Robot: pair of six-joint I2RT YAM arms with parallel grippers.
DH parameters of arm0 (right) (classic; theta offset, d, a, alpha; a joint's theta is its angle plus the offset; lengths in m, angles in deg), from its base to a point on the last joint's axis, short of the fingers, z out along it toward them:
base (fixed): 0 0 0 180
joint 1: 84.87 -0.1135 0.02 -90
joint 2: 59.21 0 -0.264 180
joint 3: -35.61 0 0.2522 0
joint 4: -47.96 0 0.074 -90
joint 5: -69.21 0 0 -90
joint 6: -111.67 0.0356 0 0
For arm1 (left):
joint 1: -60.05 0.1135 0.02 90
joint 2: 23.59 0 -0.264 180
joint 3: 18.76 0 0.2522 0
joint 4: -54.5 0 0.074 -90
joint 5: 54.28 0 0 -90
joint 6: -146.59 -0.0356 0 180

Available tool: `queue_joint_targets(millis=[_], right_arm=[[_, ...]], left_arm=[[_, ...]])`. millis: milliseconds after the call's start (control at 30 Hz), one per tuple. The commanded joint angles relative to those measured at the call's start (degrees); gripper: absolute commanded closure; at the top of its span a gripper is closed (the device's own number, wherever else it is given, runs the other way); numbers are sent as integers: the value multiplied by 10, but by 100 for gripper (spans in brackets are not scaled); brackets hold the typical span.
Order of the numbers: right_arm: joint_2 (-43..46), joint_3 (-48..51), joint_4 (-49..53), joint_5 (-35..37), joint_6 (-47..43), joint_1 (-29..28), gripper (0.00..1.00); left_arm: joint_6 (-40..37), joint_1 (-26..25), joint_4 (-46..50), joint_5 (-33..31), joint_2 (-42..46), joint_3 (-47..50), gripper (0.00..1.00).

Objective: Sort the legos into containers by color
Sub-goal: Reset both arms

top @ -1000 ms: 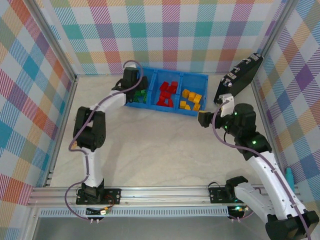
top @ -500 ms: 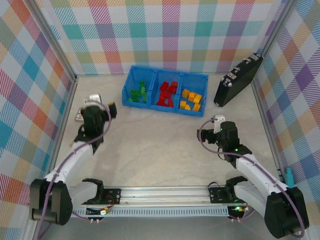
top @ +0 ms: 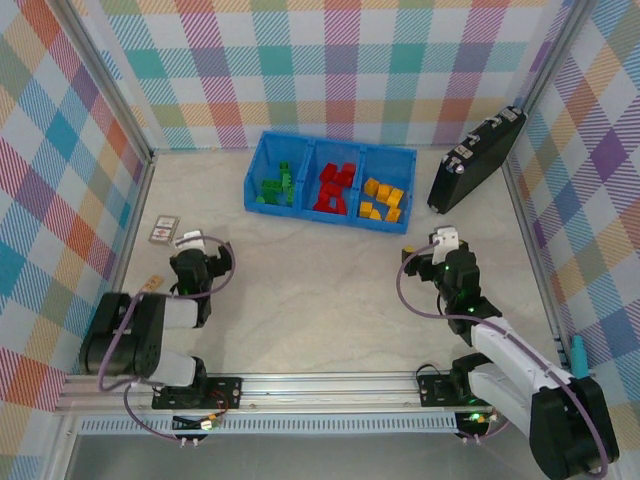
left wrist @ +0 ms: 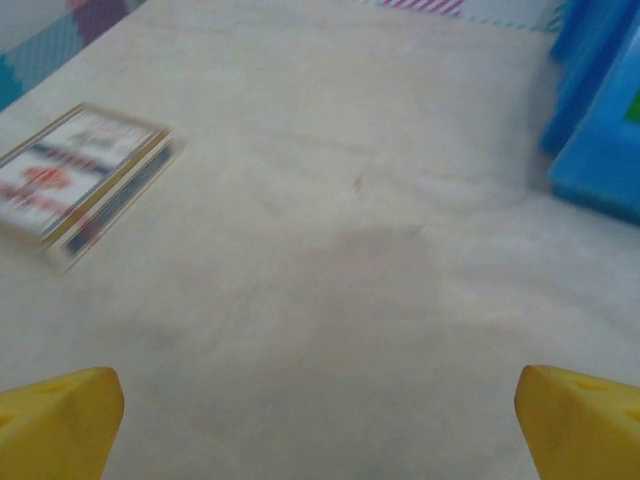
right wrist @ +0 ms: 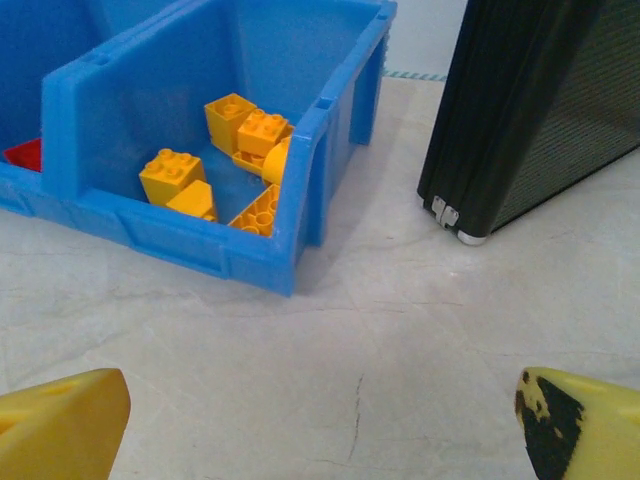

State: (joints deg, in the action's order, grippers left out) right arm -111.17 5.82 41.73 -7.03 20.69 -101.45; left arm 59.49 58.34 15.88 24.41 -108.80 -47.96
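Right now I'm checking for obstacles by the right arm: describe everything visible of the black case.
The black case is flat, rectangular, hard-looking, with a finely textured dark face and small metal corner fittings. It stands on edge on the table, tilted toward the right wall, right of the blue bin and apart from it.

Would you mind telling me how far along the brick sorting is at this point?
Done: green legos lie in the left compartment of the blue bin, red legos in the middle, yellow-orange legos in the right. In hand: nothing; left gripper and right gripper are open and empty. Left: no loose brick is visible on the table, so it looks finished.
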Motion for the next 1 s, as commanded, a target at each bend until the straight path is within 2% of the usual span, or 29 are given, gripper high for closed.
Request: queue_joint_targets(millis=[0,33,67,167,300,333,367,400,433,467,500,533,567,600,667,700,733,967], right_arm=[[-24,8,-83,18,-19,-4,1],[-37,4,-92,10,-27,-3,1],[-49,0,-99,5,-36,-4,1],[-112,-9,-166,7,-73,3,1],[-245,-20,-280,-21,-95,31,1],[-289,-18,-321,-30,-105,35,1],[-325,-16,-384,-7,-109,36,1],[-319,-30,-344,8,-81,45,1],[-299,-35,-296,-60,-57,83,1],[-311,-27,-318,-116,-28,118,1],[-356,-20,-379,-146,-1,149,1],[-373,-32,-386,-153,12,162,1],[-347,-65,-268,-179,13,170,1],[-369,-78,-286,-190,14,173,1],[-360,-80,-265,-196,14,177,1],[-367,-76,-286,-197,15,177,1],[-358,-81,-259,-196,13,176,1],[-359,-79,-267,-196,14,177,1]], left_arm=[[-17,4,-106,69,-65,-17,0],[-21,4,7,81,-39,-52,0],[-28,4,23,89,-54,-76,0],[-39,-3,24,97,-57,-81,0],[-39,-3,33,99,-55,-83,0],[-39,-3,29,99,-56,-82,0],[-39,-3,30,99,-55,-83,0],[-39,-3,31,99,-55,-83,0],[-40,-3,31,99,-56,-83,0],[-39,-3,32,99,-56,-83,0],[-40,-3,32,99,-55,-83,0],[-40,-3,32,99,-56,-83,0],[-40,-3,32,99,-56,-83,0],[-40,-3,32,100,-56,-83,0],[-40,-2,32,99,-56,-83,0],[-40,-3,31,99,-55,-83,0],[-40,-3,32,100,-56,-83,0],[-40,-3,32,100,-56,-84,0]])
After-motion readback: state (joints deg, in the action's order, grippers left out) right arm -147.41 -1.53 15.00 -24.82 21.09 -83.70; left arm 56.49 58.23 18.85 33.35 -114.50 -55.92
